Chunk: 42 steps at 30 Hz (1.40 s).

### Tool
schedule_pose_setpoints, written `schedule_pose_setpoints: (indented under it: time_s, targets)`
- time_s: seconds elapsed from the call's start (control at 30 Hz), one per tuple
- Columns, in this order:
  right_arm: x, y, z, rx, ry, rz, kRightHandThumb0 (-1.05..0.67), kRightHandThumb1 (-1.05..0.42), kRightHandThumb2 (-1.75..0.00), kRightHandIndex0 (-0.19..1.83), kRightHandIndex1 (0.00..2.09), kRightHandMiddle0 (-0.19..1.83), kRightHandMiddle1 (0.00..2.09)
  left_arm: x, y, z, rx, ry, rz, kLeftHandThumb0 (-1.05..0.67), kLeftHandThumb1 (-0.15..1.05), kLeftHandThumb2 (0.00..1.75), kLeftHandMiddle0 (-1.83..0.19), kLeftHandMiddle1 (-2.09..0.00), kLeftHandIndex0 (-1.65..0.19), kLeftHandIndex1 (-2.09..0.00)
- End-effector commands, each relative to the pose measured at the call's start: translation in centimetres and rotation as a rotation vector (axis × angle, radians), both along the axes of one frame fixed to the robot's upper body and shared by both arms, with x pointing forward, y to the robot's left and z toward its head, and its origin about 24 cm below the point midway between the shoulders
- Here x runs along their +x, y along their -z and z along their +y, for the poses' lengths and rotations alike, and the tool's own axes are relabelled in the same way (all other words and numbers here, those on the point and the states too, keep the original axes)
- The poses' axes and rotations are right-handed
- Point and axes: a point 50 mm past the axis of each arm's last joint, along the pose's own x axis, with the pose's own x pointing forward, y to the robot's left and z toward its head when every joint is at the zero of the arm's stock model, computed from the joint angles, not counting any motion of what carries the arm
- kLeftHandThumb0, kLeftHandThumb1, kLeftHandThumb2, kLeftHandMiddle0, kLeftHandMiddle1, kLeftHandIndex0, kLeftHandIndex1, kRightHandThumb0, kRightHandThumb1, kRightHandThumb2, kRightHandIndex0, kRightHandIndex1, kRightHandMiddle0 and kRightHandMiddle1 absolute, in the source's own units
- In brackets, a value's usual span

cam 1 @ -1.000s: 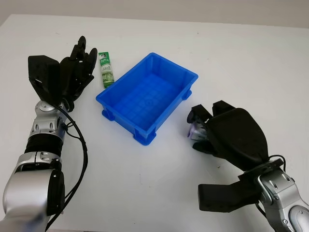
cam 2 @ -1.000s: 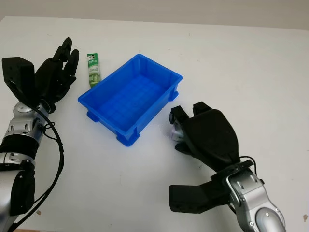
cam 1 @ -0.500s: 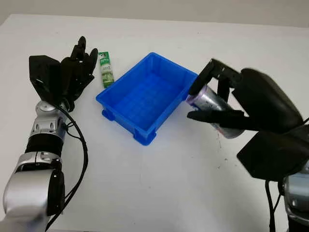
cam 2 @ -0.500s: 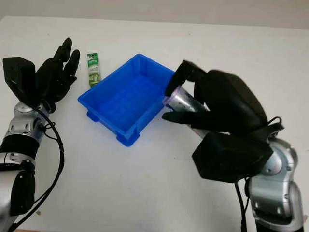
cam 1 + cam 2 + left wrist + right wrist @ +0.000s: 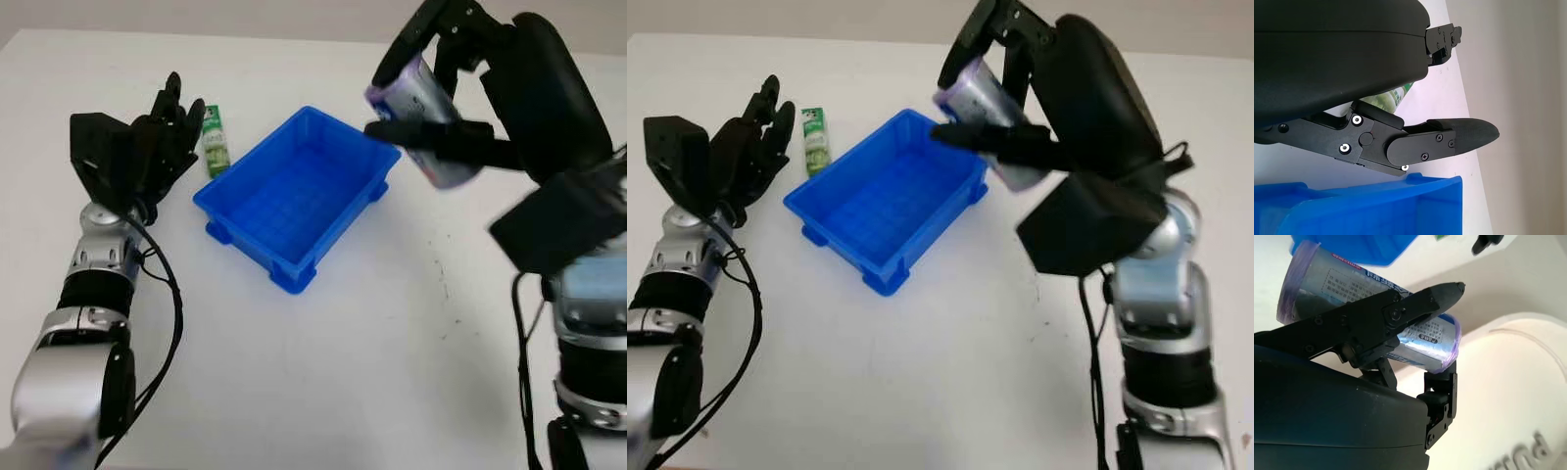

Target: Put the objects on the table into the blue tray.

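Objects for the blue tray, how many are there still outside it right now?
2. A silver canister is gripped in the right hand, raised above the blue tray. A green tube lies on the table beside the tray, by the open left hand.

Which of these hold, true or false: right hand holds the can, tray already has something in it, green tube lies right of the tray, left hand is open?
1. The right hand holds the can. True.
2. The tray already has something in it. False: it is empty; the can is held in the air near its far right corner.
3. The green tube lies right of the tray. False: it lies on the table left of it.
4. The left hand is open. True, next to the tube.
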Motion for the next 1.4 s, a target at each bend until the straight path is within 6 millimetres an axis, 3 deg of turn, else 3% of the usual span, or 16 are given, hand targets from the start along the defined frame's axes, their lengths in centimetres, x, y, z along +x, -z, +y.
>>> schedule_pose_setpoints:
  time_s: [0.0, 0.1, 0.17, 0.33, 0.37, 0.47, 0.53, 0.57, 0.6, 0.7, 0.8, 0.93, 1.13, 1.27, 1.37]
  targets:
    - [2.0, 0.1, 0.8, -0.004, -0.002, -0.058, -0.34, -1.05, -0.22, 1.44, 2.09, 1.20, 2.09, 0.0, 0.0, 0.0, 0.008, -0.007, -0.005, -0.75, 1.05, 0.55, 0.19, -0.01, 0.19, -0.01]
    - [4.3, 0.7, 1.7, -0.005, -0.020, -0.054, -0.39, -1.05, -0.27, 1.41, 2.09, 1.13, 2.09, 0.0, 0.0, 0.0, 0.003, -0.014, -0.006, -0.75, 1.05, 0.54, 0.19, -0.02, 0.19, -0.01]
    - [5.5, 1.0, 2.4, -0.013, -0.028, -0.033, -0.41, -1.05, -0.26, 1.27, 2.09, 0.97, 2.09, -0.1, 0.1, 0.0, 0.004, -0.016, -0.007, -0.75, 1.05, 0.55, 0.19, -0.02, 0.19, -0.02]
    - [6.9, 1.8, 3.7, -0.046, -0.068, 0.041, -0.48, -1.05, -0.22, 1.15, 2.09, 0.83, 2.09, -0.3, 0.2, 0.2, -0.030, -0.018, -0.010, -0.72, 1.05, 0.55, 0.19, 0.00, 0.19, 0.00]
    - [7.0, 2.0, 3.8, -0.068, -0.083, 0.068, -0.50, -1.05, -0.19, 1.06, 2.09, 0.72, 2.09, -0.3, 0.3, 0.2, -0.029, -0.018, -0.012, -0.72, 1.05, 0.55, 0.19, 0.00, 0.19, 0.00]
    - [7.2, 2.5, 3.8, -0.158, -0.116, 0.153, -0.57, -1.05, -0.19, 0.51, 2.05, 0.30, 1.99, -0.4, 0.4, 0.3, -0.049, -0.024, -0.016, -0.70, 1.05, 0.54, 0.19, 0.00, 0.19, 0.00]
    - [7.3, 2.7, 3.6, -0.228, -0.122, 0.207, -0.65, -1.05, -0.23, 0.12, 1.71, 0.08, 1.57, -0.3, 0.4, 0.2, -0.045, -0.028, -0.013, -0.71, 1.05, 0.54, 0.19, 0.00, 0.19, 0.00]
    - [7.2, 2.7, 3.4, -0.249, -0.128, 0.234, -0.66, -1.05, -0.23, 0.02, 1.47, 0.02, 1.34, -0.3, 0.4, 0.2, -0.035, -0.023, -0.012, -0.71, 1.05, 0.54, 0.19, 0.00, 0.19, 0.00]
    - [7.1, 2.7, 3.3, -0.265, -0.134, 0.252, -0.68, -1.05, -0.23, -0.07, 1.07, -0.07, 1.03, -0.3, 0.4, 0.1, -0.023, -0.017, -0.012, -0.72, 1.05, 0.55, 0.19, 0.00, 0.19, 0.00]
    - [6.8, 2.6, 2.6, -0.274, -0.151, 0.269, -0.71, -1.05, -0.24, -0.10, 0.33, -0.16, 0.44, -0.2, 0.4, -0.2, -0.002, -0.009, -0.014, -0.75, 1.05, 0.56, 0.19, 0.00, 0.19, 0.00]
    - [6.5, 2.4, 2.1, -0.278, -0.156, 0.269, -0.72, -1.05, -0.25, -0.17, 0.09, -0.19, 0.14, -0.1, 0.4, -0.3, -0.002, -0.003, -0.014, -0.74, 1.05, 0.56, 0.19, 0.00, 0.19, 0.00]
    - [5.9, 1.7, 1.5, -0.240, -0.147, 0.244, -0.76, -1.05, -0.30, -0.19, 0.00, -0.19, 0.01, 0.0, 0.3, -0.4, -0.006, -0.007, -0.014, -0.74, 1.05, 0.56, 0.19, 0.00, 0.19, -0.01]
    - [5.0, 0.8, -0.2, 0.039, -0.181, 0.162, -0.78, -1.05, -0.48, -0.19, 0.00, -0.19, 0.00, -0.1, 0.3, -0.3, 0.002, -0.009, -0.017, -0.75, 1.05, 0.56, 0.19, -0.01, 0.19, -0.02]
    - [4.5, 1.1, -2.9, 0.166, -0.101, 0.153, -0.75, -1.05, -0.61, -0.19, 0.00, -0.19, 0.00, -0.1, 0.3, -0.2, -0.001, -0.018, -0.010, -0.75, 1.05, 0.57, 0.19, -0.01, 0.19, -0.02]
    - [4.2, 2.7, -5.7, 0.279, -0.029, 0.243, -0.74, -1.05, -0.66, -0.19, 0.00, -0.17, 0.02, -0.2, 0.3, 0.1, -0.025, -0.023, -0.005, -0.73, 1.05, 0.55, 0.19, 0.00, 0.19, 0.00]
